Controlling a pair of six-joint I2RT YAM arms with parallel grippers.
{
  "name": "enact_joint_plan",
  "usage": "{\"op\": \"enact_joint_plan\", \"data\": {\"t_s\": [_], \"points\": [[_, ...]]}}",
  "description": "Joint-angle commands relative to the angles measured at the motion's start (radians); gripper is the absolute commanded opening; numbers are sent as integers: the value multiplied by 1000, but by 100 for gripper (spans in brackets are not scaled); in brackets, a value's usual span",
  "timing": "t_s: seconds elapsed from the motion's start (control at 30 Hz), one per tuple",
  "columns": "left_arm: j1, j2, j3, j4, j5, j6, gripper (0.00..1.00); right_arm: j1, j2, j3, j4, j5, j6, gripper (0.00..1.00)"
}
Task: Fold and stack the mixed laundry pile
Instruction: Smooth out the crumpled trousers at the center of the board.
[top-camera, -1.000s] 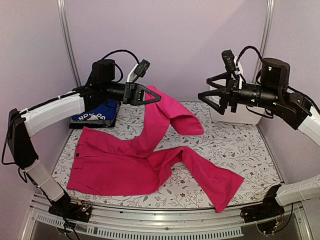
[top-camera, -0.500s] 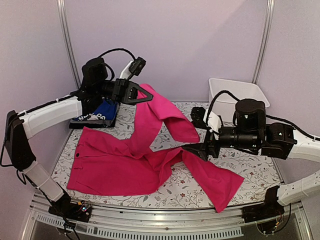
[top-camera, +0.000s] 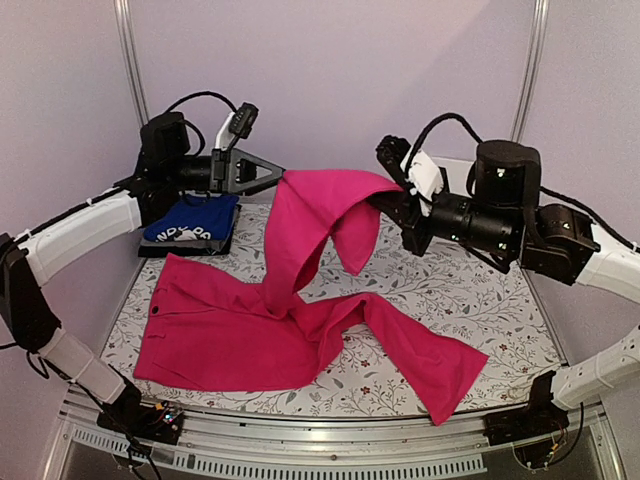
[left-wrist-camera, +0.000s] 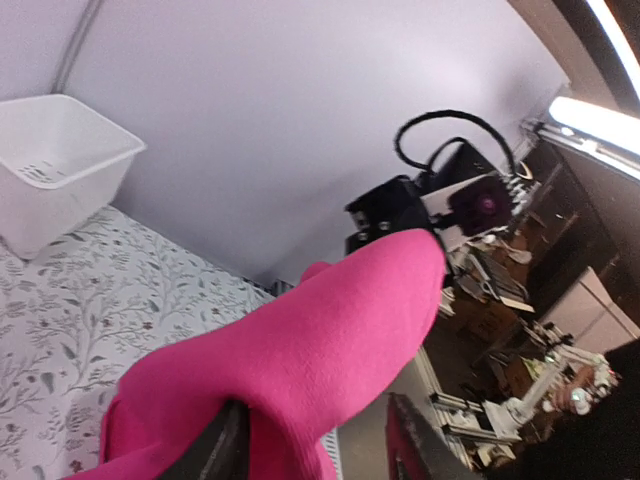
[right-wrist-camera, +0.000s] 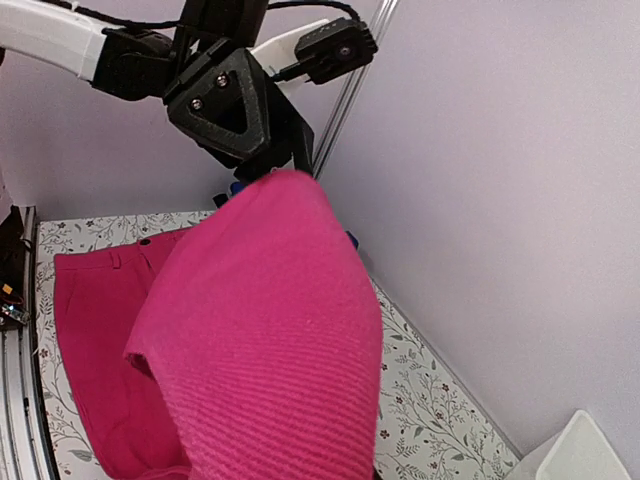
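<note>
Above the far half of the table, one leg of the pink trousers (top-camera: 230, 335) is stretched in the air between the two arms, forming a ridge from which a loose fold hangs down.

**Right gripper** (top-camera: 392, 198): jaws together, clamped on the raised trouser leg at its right end. In the right wrist view the pink cloth fills the foreground and hides the fingertips.

**Left gripper** (top-camera: 278, 172): at the left end of the raised ridge. In the left wrist view its fingers (left-wrist-camera: 225, 450) stand apart. The cloth lies against one finger, and a strip of background shows between the cloth and the other finger.

**Trousers, remainder:** the waistband and seat lie flat on the floral table covering (top-camera: 480, 290) at the near left. The second leg runs flat toward the near right corner, its hem at the table edge. The raised leg climbs from the crotch area up to the two grippers.

**Other laundry:** a folded blue garment (top-camera: 190, 222) with white print rests on a folded grey garment (top-camera: 185, 247) at the far left corner, below the left arm and just beyond the waistband.

**Background:** a white plastic bin (left-wrist-camera: 40, 205) stands at the far right of the table, largely hidden behind the right arm in the overhead view.
</note>
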Motion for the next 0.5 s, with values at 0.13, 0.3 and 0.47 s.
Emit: {"op": "enact_joint_plan", "data": {"t_s": [0.13,0.3,0.47], "points": [[123,-196,-8,-665,-704,755,97,2,85,412,-635,250,322,0],[151,-139,-45,-921,-763,983,91,-18,158,422,-932,248,590,0],[122,-50,-77,-1041,-763,1109,82,-173,110,365,-971,125,721,0]]}}
